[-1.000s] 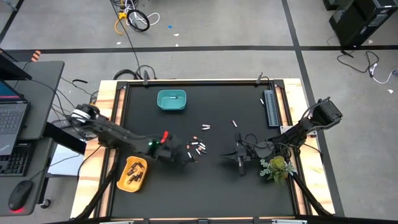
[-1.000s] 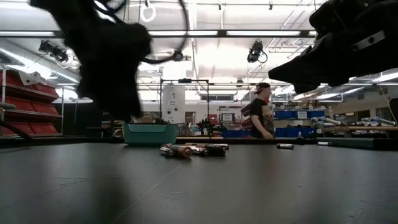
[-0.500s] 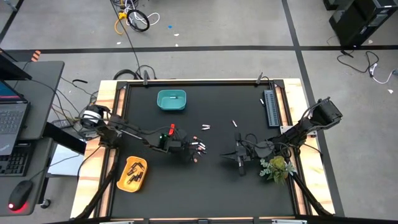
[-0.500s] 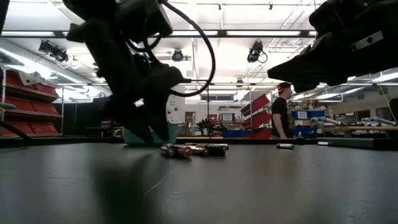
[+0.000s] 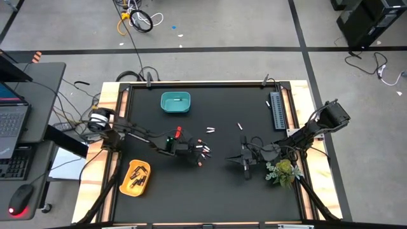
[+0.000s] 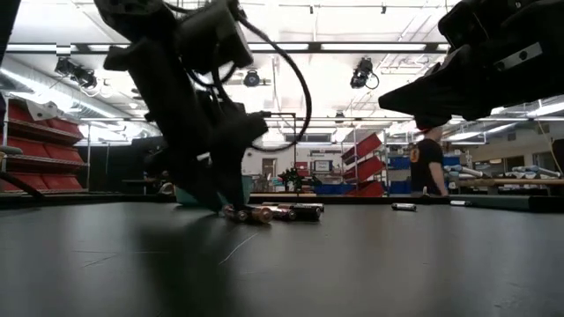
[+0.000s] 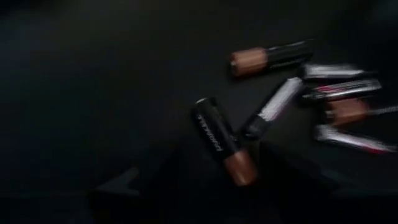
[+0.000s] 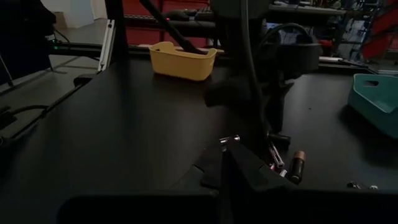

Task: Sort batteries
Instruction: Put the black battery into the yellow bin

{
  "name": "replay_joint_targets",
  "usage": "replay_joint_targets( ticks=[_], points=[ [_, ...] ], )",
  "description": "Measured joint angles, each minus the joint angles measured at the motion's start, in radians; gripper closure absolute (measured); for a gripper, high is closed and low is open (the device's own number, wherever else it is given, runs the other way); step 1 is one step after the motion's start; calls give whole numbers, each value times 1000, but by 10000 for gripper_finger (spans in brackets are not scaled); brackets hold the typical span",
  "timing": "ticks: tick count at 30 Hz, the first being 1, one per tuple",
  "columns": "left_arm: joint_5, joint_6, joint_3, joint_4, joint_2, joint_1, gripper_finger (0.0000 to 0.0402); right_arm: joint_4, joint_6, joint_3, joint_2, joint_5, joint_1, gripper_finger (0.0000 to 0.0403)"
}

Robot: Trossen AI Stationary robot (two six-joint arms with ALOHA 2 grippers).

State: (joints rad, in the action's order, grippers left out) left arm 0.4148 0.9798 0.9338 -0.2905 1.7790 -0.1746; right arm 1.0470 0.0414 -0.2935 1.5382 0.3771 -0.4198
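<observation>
Black table (image 5: 210, 191): batteries (image 5: 202, 151) clustered at left gripper (image 5: 193, 157); teal bin (image 5: 175, 103) beyond it, yellow bin (image 5: 136, 177) behind, grey strip (image 5: 276, 110) far right.

Grey floor (image 5: 210, 25) with dark tape lines; ceiling strip lights (image 6: 352, 47) glow overhead.

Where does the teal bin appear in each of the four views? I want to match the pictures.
High view: the teal bin sits at the table's far side, left of centre.
Low view: only a sliver shows behind the left arm.
Left wrist view: not in it.
Right wrist view: at the right edge.
Shared landmark: the cluster of batteries.
</observation>
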Motion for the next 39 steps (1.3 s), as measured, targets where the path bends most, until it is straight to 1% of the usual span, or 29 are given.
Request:
replay_joint_targets(
  ticks=[4,7,11,14,18,20,21,27,30,34,39],
  points=[
    [6,-37,75,-87,65,9,173,0,0,0,0,0,0,394],
    [13,-84,156,-211,108,10,178,-1,0,0,0,0,0,394],
    [30,-143,224,-341,124,11,205,-1,0,0,0,0,0,394],
    [22,-189,249,-402,127,12,256,-5,0,0,0,0,0,394],
    [-8,-223,249,-424,125,12,362,-7,0,0,0,0,0,394],
    [-11,-230,243,-416,119,11,380,-7,0,0,0,0,0,394],
    [-38,-233,243,-415,120,12,386,-7,0,0,0,0,0,394],
    [-76,-274,241,-403,122,12,396,-6,0,0,0,0,-4,394],
    [-43,-265,241,-408,121,10,394,-4,0,0,0,0,-11,394],
    [-23,-272,238,-422,99,8,375,-2,0,0,0,0,-12,394],
    [72,-268,238,-439,17,6,343,0,-6,0,0,0,-12,394]
  ],
)
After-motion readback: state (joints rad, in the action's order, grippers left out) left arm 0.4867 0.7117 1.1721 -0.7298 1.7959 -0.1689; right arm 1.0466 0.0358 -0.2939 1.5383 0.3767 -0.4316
